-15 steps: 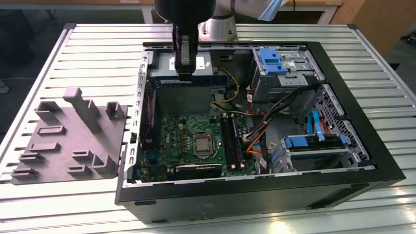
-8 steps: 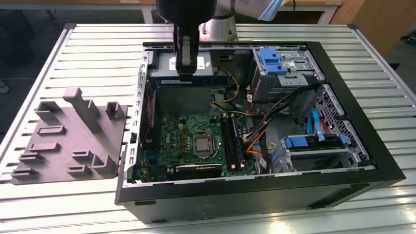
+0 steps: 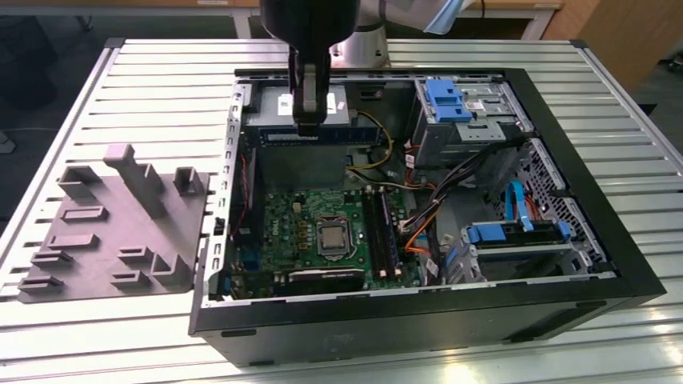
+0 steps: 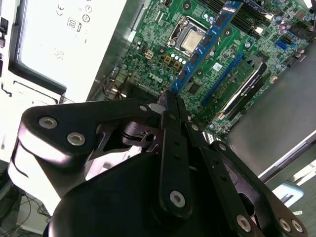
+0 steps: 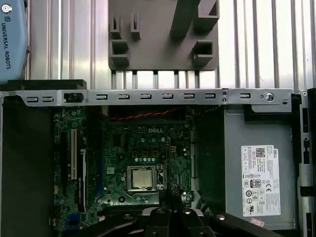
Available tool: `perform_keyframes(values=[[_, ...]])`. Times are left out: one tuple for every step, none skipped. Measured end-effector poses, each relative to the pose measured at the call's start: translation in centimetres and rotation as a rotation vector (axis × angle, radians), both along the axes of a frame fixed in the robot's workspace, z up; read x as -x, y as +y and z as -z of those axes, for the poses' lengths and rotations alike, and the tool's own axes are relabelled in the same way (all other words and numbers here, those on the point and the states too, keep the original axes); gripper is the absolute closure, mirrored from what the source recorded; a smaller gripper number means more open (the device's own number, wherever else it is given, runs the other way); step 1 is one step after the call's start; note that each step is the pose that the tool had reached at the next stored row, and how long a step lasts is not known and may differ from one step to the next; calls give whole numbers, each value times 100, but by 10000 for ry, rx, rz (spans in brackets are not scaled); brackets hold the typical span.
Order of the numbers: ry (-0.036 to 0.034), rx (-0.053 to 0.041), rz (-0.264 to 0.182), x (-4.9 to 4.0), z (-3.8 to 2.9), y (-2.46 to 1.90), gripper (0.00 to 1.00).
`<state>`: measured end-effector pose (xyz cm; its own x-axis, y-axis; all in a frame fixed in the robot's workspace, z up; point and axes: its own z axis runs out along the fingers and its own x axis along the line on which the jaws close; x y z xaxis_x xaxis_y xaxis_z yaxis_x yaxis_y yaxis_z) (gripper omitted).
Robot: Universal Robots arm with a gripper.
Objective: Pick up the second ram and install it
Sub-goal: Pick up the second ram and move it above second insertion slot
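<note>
- Holding the second ram [image 3: 320, 138] in the air right now. The gripper [image 3: 307, 122] has its fingers clenched on the stick, so it's not in any slot.
- On my exterior view the stick hangs level over the open computer case [image 3: 427, 320], at about 12 o'clock from the motherboard [image 3: 309, 228]. It's just in front of the power supply [image 3: 280, 104].
- The memory slots [image 3: 382, 232] sit at 3 o'clock from the CPU socket [image 3: 333, 238], well apart from the stick.
- In the second wrist view, the second ram [image 4: 207, 42] pokes out blue from between the pinched fingertips [image 4: 173, 106]. I can see its row of chips, with the green board behind it.
- In the first wrist view, the gripper [image 5: 170, 210] is over the board, near the CPU socket [image 5: 142, 177].
- A gray fixture tray [image 3: 117, 224] lies at 9 o'clock from the case on the slatted table [image 3: 160, 72]. I can't see anything sitting in it.
</note>
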<state>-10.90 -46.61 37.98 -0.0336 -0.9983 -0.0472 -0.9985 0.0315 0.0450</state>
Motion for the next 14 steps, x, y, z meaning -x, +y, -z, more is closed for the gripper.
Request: perform_keyframes(values=[[-1, -1, 1, 0, 6, 0, 88], [0, -1, 0, -1, 13, 0, 88], [0, 0, -1, -2, 19, 0, 88], [0, -1, -1, -2, 27, 0, 88], [0, -1, 0, -2, 34, 0, 88], [0, 1, 0, -3, 40, 0, 88], [0, 0, 0, -3, 48, 0, 88], [0, 0, 0, -4, 55, 0, 88], [0, 0, 0, -4, 61, 0, 88], [0, 1, -1, -5, 67, 0, 88], [0, 0, 0, -6, 74, 0, 88], [0, 1, -1, -8, 80, 0, 88], [0, 0, -1, -11, 87, 0, 88], [0, 0, -1, -12, 92, 0, 88]])
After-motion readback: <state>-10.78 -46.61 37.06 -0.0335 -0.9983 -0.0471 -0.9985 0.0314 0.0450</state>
